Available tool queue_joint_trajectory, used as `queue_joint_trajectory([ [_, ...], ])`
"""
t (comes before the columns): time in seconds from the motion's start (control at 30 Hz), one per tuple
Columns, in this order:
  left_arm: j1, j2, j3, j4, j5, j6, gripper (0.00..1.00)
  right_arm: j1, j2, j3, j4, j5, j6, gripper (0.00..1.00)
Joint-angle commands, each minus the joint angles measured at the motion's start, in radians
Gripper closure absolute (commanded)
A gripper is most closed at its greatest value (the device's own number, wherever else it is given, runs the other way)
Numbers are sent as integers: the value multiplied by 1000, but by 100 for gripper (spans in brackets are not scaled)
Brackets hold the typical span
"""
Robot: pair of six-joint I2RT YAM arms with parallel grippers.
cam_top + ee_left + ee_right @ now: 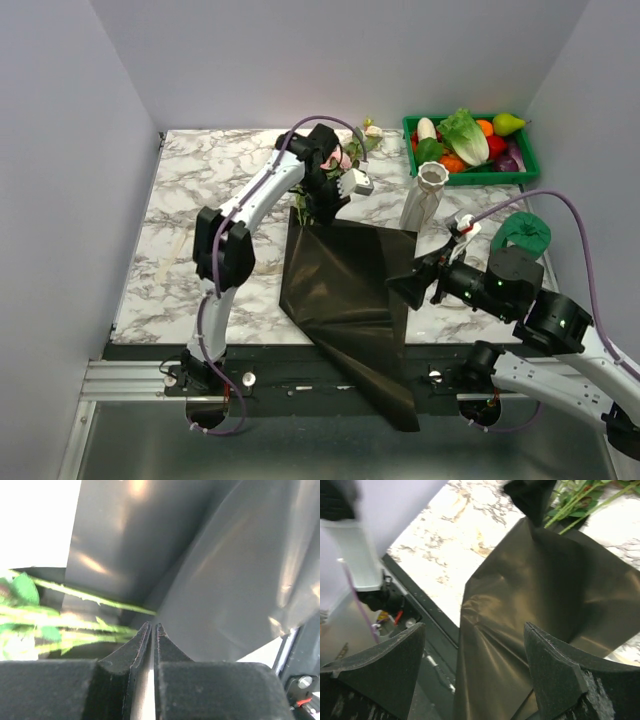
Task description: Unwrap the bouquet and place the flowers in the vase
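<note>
**A:** How far along is it?

**B:** Partway, I'd say. The left gripper (152, 627) has its jaws pressed almost together at the 12 o'clock corner of the glossy black paper wrapper (345, 290). The wrapper lies opened flat. Whether the jaws nip paper, I cannot tell.

**A:** And the flowers?

**B:** The pink and cream fabric roses (345, 160) lie at 12 o'clock, thin green stems (75, 625) on the wrapper. They are not yet in the slim white ceramic vase (425, 195), upright at 2 o'clock. The right gripper (474, 625) hangs spread wide, empty.

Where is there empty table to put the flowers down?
Bare marble table lies left of the left arm, right up to its far edge. A smaller patch sits between that arm and the black wrapper. The right side is crowded: vase, green crate, right gripper.
</note>
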Motion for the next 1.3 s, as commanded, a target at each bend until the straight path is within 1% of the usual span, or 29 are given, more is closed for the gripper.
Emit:
queue_joint_trajectory([
  [0.0,-23,-214,-125,-67,12,12,85,3,50,4,-8,135,-84,13],
  [0.07,-28,-288,-195,-70,18,17,84,3,75,-5,-15,170,-97,12],
  [0.13,-30,-347,-257,-71,21,21,83,5,84,-10,7,171,-110,9],
  [0.23,-31,-398,-326,-58,26,20,83,3,102,-23,40,155,-125,7],
  [0.33,-31,-403,-388,-7,14,11,82,3,147,-39,57,175,-130,5],
  [0.37,-31,-392,-393,8,9,6,80,3,169,-42,58,187,-128,5],
  [0.4,-31,-377,-391,18,5,6,75,3,212,-56,66,219,-124,4],
  [0.43,-31,-334,-384,31,1,5,65,2,242,-59,69,238,-110,4],
  [0.5,-31,-281,-328,41,-8,3,57,3,298,-63,70,252,-85,4],
  [0.53,-31,-224,-302,45,-12,6,54,2,300,-74,90,237,-64,4],
  [0.6,-30,-158,-186,33,-17,23,52,2,277,-100,119,162,-50,4],
  [0.63,-26,-91,-140,7,-11,32,50,3,238,-134,150,140,-38,4],
  [0.67,-25,-54,-51,-7,-12,43,49,3,210,-148,162,122,-32,4],
  [0.7,-23,-18,-8,-16,-14,58,48,3,187,-161,173,93,-25,4],
  [0.73,-22,50,32,-30,-37,64,47,2,144,-174,185,76,-24,4],
  [0.77,-19,84,104,-36,-46,69,47,3,127,-190,187,66,-22,4],
  [0.87,-5,195,202,-47,-75,66,46,3,67,-200,189,25,-7,4],
  [0.97,3,244,219,-45,-72,68,47,2,21,-203,189,-7,2,4],
  [1.17,15,256,169,8,-86,55,46,2,-8,-181,186,-55,4,4],
  [1.27,16,278,175,12,-114,40,46,3,-17,-171,186,-63,4,4],
])
